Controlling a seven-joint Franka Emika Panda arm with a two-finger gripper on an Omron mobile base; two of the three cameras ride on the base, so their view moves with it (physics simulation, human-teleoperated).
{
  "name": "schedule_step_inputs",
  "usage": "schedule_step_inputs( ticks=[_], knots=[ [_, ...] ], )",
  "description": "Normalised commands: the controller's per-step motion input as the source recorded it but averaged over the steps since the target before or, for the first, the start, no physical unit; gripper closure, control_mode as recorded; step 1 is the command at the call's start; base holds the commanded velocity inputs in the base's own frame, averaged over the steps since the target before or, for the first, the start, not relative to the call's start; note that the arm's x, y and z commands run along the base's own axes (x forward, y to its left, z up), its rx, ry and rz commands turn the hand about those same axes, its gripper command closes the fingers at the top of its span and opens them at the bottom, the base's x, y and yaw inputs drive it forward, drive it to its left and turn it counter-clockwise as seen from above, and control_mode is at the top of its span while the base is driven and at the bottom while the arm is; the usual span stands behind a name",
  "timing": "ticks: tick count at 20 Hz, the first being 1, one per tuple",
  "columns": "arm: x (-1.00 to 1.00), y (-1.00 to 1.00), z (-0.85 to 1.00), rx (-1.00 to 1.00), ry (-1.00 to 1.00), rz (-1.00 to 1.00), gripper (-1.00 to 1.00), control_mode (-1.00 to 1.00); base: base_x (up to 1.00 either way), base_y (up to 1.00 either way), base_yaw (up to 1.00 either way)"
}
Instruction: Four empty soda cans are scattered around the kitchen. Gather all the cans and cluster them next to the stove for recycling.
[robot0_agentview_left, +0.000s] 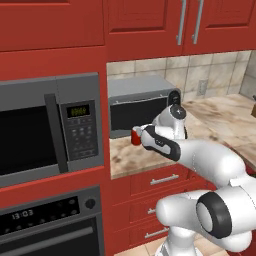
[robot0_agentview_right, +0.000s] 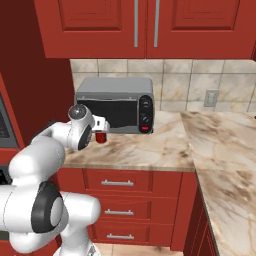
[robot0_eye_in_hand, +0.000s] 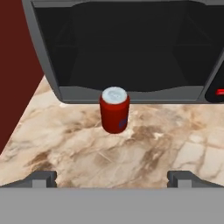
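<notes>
One red soda can (robot0_eye_in_hand: 114, 109) with a silvery top stands upright on the beige marbled counter (robot0_eye_in_hand: 144, 148), right in front of a grey countertop oven (robot0_eye_in_hand: 127, 48). My gripper (robot0_eye_in_hand: 113, 178) is open, tilted down towards the counter and a short way back from the can, which sits centred between the two fingertips (robot0_eye_in_hand: 43, 177). From the base views the same can (robot0_agentview_left: 136, 136) (robot0_agentview_right: 101, 137) peeks out just past my hand, partly covered by it. The stove is out of view.
A tall red cabinet side (robot0_eye_in_hand: 17, 65) walls in the counter to the can's left. It houses a built-in microwave (robot0_agentview_left: 50, 127) and a black wall oven (robot0_agentview_left: 45, 220). Red drawers (robot0_agentview_right: 117, 183) sit under the counter, which runs on to the right (robot0_agentview_right: 220, 150).
</notes>
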Motion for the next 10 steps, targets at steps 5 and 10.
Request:
schedule_step_inputs(
  ticks=[5, 10],
  knots=[
    [0.2, 0.0, 0.0, 0.0, 0.0, 0.0, -1.0, -1.0, 0.0, 0.0, 0.0],
    [0.03, 0.0, 0.0, 0.0, 0.0, 0.0, -1.0, -1.0, 0.0, 0.0, 0.0]
  ],
)
